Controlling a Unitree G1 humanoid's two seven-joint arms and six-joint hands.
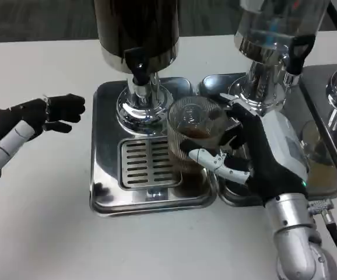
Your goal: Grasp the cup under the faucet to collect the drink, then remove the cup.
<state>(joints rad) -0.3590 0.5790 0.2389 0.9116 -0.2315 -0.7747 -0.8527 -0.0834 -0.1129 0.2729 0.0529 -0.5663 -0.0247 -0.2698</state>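
The right robot hand [251, 157] grips a clear ribbed plastic cup [193, 133] holding a little brown drink, just right of the black faucet [139, 69] of the dark drink dispenser [137, 29], above the shiny steel drip tray [107, 151]. The left robot hand [37, 119] hovers over the white table [40, 227], open and holding nothing.

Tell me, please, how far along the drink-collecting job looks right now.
Done: the right hand grips the cup, which already holds some dark drink. In hand: the cup sits just right of the faucet, over the metal tray, so it may be coming away. Left: clearing the cup from the dispenser. The left hand waits aside.
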